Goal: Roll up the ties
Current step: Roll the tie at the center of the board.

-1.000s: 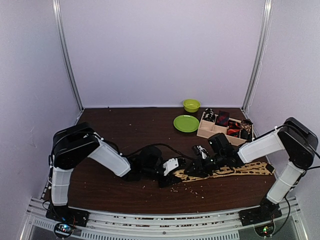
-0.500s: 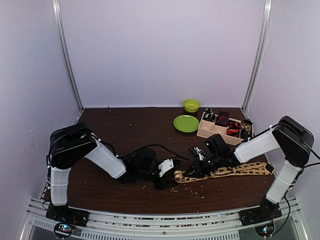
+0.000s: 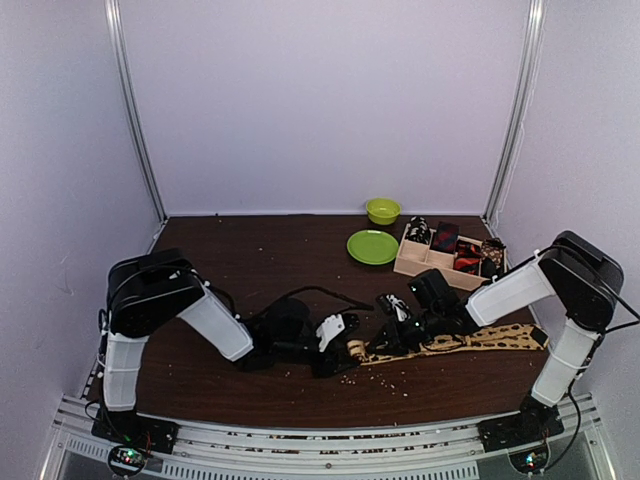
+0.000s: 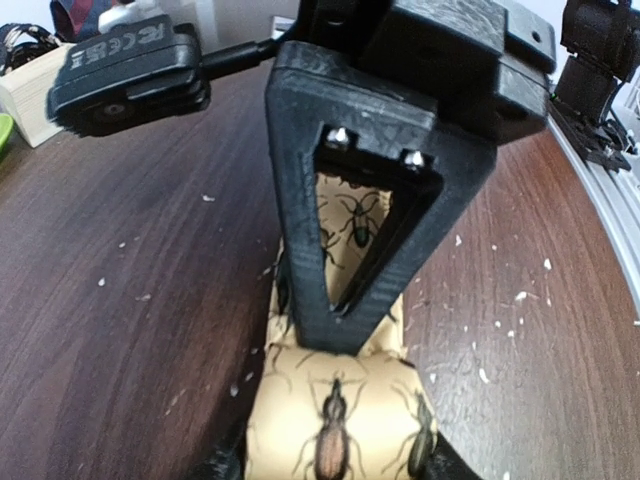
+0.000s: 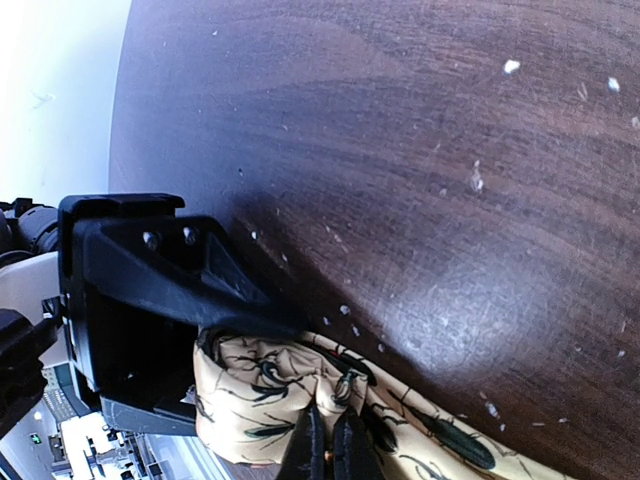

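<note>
The long tan tie (image 3: 470, 341) with dark beetle-like spots lies flat across the right of the table, and its left end is rolled into a small bundle (image 3: 353, 349). My left gripper (image 3: 338, 352) is closing on that bundle; in the left wrist view the roll (image 4: 335, 420) sits between my fingers (image 4: 330, 466). My right gripper (image 3: 386, 340) is shut on a fold of the tie beside the roll, and its tips (image 5: 335, 448) pinch the cloth (image 5: 250, 400). The two grippers nearly touch. Small rolled ties (image 3: 445, 237) sit in the tray.
A tan wooden compartment tray (image 3: 408, 262) stands at the back right, with a green plate (image 3: 372, 246) and a green bowl (image 3: 382, 210) to its left. Pale crumbs (image 3: 395, 378) are scattered on the dark wooden table. A black cable (image 3: 310, 292) loops over the left arm.
Both grippers have hardly moved. The rolled end now shows as a tan bundle between them.
</note>
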### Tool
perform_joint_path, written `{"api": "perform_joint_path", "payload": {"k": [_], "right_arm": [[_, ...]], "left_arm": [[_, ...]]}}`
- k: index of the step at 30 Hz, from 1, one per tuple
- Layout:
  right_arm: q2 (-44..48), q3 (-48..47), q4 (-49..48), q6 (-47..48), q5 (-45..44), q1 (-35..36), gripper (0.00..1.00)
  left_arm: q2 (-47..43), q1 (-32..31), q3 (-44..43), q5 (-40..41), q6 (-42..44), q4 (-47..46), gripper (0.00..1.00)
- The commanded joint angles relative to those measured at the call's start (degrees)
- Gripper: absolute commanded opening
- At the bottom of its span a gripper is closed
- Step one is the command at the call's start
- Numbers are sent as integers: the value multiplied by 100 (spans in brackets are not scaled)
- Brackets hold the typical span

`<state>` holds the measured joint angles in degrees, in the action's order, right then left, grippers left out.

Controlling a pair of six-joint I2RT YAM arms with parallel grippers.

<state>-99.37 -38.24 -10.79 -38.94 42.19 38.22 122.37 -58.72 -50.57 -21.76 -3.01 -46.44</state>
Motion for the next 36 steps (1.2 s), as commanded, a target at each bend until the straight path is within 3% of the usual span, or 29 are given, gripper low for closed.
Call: {"api": "perform_joint_path", "payload": {"k": [1,6,11,25,29,36], "right_arm": [[-311,194,564,88,-678,-7,0],[-360,184,482,43,-610,2,0],[-348,185,443,9,-583,19,0],[-375,110,271,-212,-596,202,0],[-534,155,-265,-632,-510,481,0],[-749,221,-728,-1004,-479,544,0]], "left_arm": [[276,-62,-363,-140,-124,-271,41],[499,-200,-793,-254,-39,66,36],[768,-263,-1203,-71,121,690,41],[510,-254,-521,-302,-69,101,47],[202,-196,-248,-213,-108,152,48],[78,-105,-78,-311,-67,264,44]]}}
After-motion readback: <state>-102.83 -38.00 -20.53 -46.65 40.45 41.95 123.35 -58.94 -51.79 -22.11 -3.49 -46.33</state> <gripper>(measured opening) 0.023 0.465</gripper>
